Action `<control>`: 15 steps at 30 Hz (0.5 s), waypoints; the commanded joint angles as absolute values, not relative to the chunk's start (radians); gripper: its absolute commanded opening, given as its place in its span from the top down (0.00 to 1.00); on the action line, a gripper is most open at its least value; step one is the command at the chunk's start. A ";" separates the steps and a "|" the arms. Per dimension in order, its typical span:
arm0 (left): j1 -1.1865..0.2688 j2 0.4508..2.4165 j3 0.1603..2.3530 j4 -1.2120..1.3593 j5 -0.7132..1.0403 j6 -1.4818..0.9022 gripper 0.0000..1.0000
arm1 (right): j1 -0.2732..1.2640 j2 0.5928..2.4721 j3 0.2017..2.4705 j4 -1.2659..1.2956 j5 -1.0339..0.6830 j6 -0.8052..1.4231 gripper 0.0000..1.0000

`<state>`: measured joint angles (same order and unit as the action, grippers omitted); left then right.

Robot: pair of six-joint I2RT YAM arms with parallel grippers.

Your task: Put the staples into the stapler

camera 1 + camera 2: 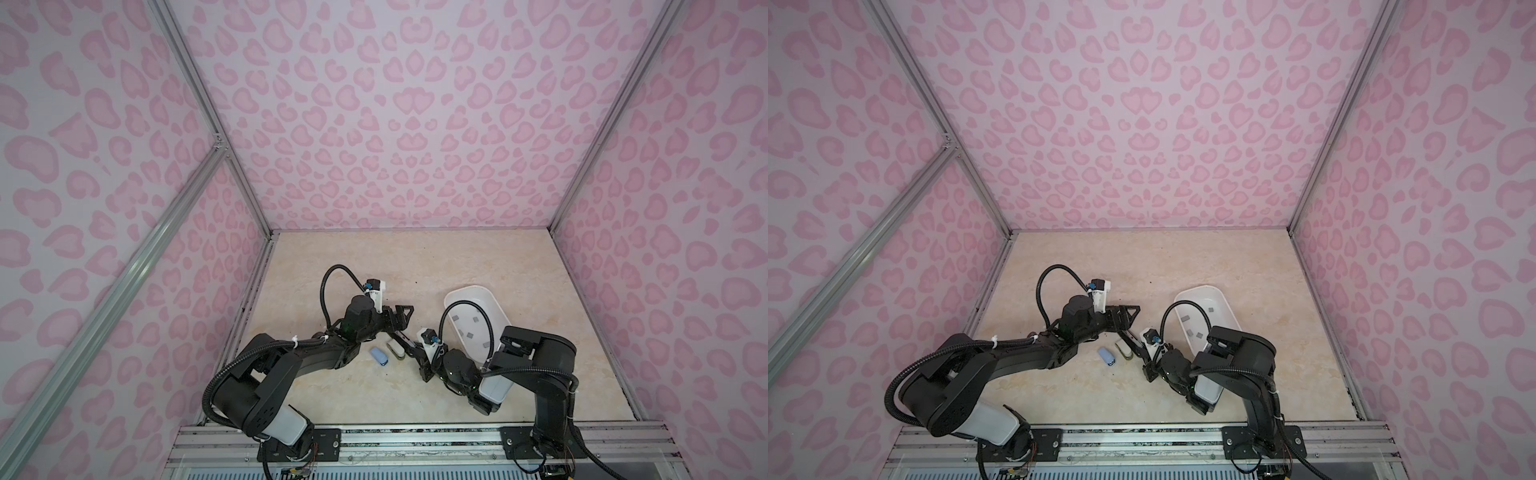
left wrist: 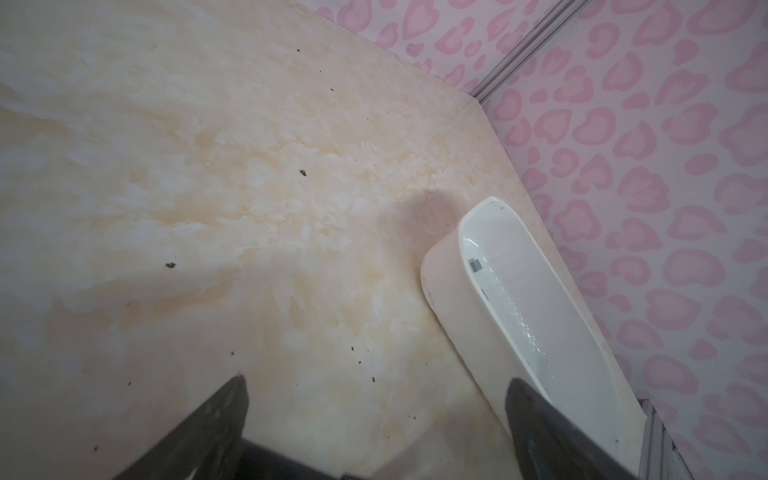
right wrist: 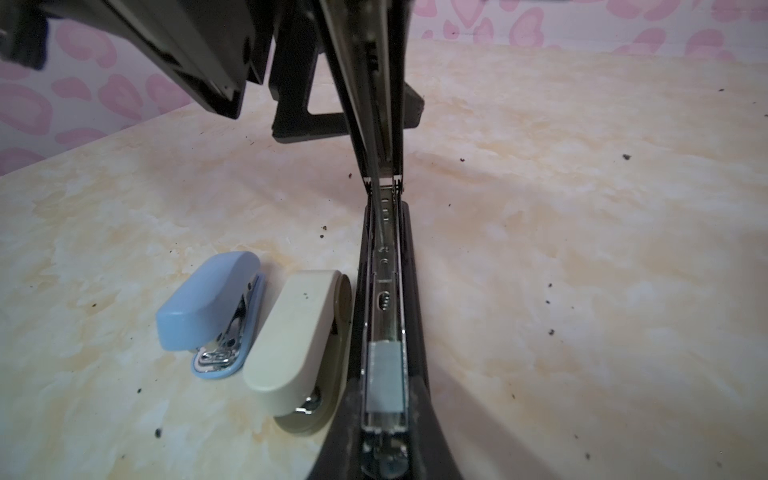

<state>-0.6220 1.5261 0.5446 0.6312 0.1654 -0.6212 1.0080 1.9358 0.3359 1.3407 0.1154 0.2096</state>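
My right gripper [image 3: 384, 399] is shut on the base of a black stapler [image 3: 411, 257] that lies on the table with its lid swung up. A grey block of staples [image 3: 385, 376] sits in the stapler's open metal channel, close to my fingers. In both top views the right gripper [image 1: 409, 347] [image 1: 1138, 347] holds the stapler [image 1: 399, 337] near the table's middle. My left gripper [image 1: 401, 313] [image 1: 1127, 316] hovers just behind the raised lid. Its fingers stand open with nothing between them [image 2: 378, 380]. More staples [image 1: 469, 334] [image 1: 1198, 332] [image 2: 475, 264] lie in the white tray.
A white tray [image 1: 457, 295] [image 1: 1183, 297] [image 2: 449, 282] stands at the right. A small blue stapler [image 1: 379, 356] [image 1: 1106, 356] [image 3: 208, 307] and a cream stapler [image 1: 395, 348] [image 1: 1123, 348] [image 3: 299, 336] lie side by side, left of the black one. Dark specks dot the marbled table.
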 commanded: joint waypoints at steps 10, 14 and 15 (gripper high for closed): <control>-0.688 1.506 0.495 0.591 0.115 -0.709 0.01 | 1.009 1.944 0.330 1.371 0.137 0.232 0.88; -0.703 1.513 0.478 0.605 0.094 -0.724 0.04 | 1.008 1.944 0.329 1.373 0.140 0.233 0.88; -0.708 1.514 0.471 0.611 0.092 -0.729 0.05 | 1.008 1.946 0.330 1.373 0.141 0.232 0.88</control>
<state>-0.6926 1.5085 0.4873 0.6941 0.0154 -0.6266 1.0096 1.9362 0.3309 1.3464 0.1120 0.2092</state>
